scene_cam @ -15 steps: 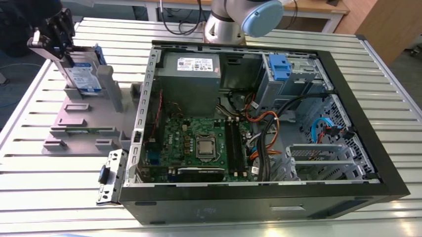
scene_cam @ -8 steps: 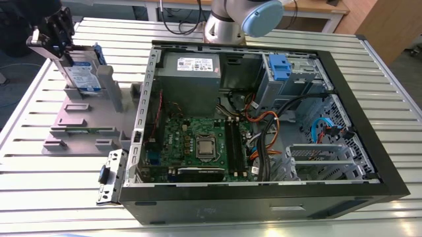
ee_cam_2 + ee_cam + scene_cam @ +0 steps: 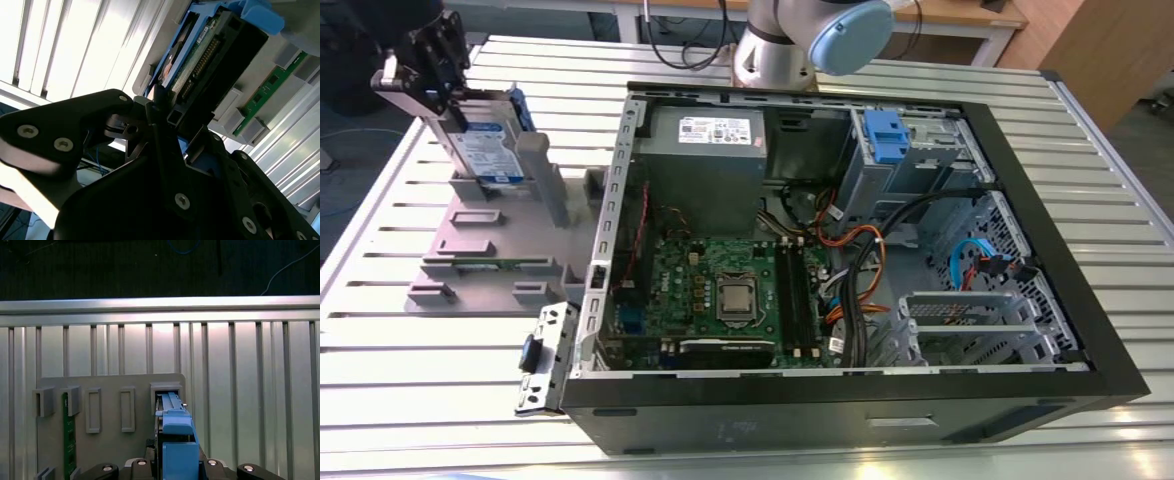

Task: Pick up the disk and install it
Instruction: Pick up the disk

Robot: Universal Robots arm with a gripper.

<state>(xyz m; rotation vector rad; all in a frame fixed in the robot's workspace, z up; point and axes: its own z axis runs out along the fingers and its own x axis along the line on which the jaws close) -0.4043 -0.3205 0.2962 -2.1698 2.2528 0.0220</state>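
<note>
While the claw [image 3: 443,90] looks pinched on the disk [image 3: 487,150] | disk on edge in grey stand [image 3: 494,235], not lifted clear | silver-grey, white-blue label, blue carrier frame | pickup in hand, install not done | stand on worktop [image 3: 400,345] beside open computer case [image 3: 854,405] | blue-tabbed cage [image 3: 891,140] inside case.

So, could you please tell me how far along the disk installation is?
Nothing looks finished yet: the disk stands upright in the grey stand, outside the open computer case. In hand: the claw is at the disk's top edge and grips it. Left: lifting it out and installing it.
</note>
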